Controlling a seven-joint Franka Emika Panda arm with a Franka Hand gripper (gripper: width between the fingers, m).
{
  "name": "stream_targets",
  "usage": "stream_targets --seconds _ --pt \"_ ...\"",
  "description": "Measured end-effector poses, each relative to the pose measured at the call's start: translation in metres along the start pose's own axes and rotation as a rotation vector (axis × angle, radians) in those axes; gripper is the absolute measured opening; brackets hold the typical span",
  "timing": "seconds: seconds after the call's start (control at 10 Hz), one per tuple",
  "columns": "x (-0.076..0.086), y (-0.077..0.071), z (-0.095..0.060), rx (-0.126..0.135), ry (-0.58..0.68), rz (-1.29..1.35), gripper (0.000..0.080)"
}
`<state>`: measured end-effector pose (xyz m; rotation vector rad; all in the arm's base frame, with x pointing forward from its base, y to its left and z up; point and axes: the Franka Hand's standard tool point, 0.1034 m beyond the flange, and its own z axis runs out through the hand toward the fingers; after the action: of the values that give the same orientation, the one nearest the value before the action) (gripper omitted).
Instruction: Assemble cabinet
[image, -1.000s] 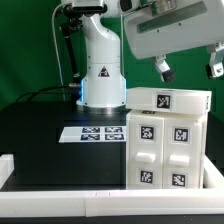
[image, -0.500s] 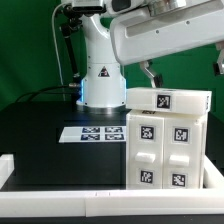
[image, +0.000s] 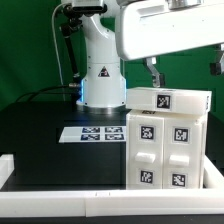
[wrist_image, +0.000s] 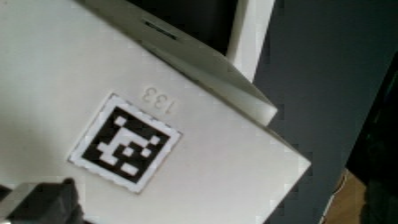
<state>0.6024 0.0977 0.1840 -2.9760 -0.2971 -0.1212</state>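
The white cabinet (image: 166, 140) stands upright at the exterior view's right, with several square tags on its front and one tag on its top panel (image: 168, 100). My gripper (image: 184, 68) hangs just above that top panel. It is open and empty, with one dark fingertip (image: 153, 72) over the panel's left end and the other near its right end. In the wrist view the top panel (wrist_image: 196, 150) fills the picture close up, with its tag (wrist_image: 128, 140). One dark fingertip (wrist_image: 43, 204) shows at the edge.
The marker board (image: 93, 133) lies flat on the black table, to the left of the cabinet. The robot's white base (image: 100, 70) stands behind it. A white raised rim (image: 60, 188) runs along the table's front and left side.
The hand has swung and turned above the cabinet, and its body now fills more of the exterior view's top right. The fingers stay spread apart. The cabinet has not moved.
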Motion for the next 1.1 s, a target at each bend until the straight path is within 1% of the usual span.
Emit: stream_targets --seconds 0.4,0.6,0.8,1.1 --pt "0.000 0.002 0.001 -0.002 -0.001 -0.268 0.0797" --pt "-0.002 0.004 0.005 -0.011 -0.005 -0.526 0.0797" --pt "-0.003 0.009 0.007 -0.013 -0.005 -0.723 0.0797" --pt "-0.007 0.014 0.013 -0.009 -0.013 -0.777 0.0797"
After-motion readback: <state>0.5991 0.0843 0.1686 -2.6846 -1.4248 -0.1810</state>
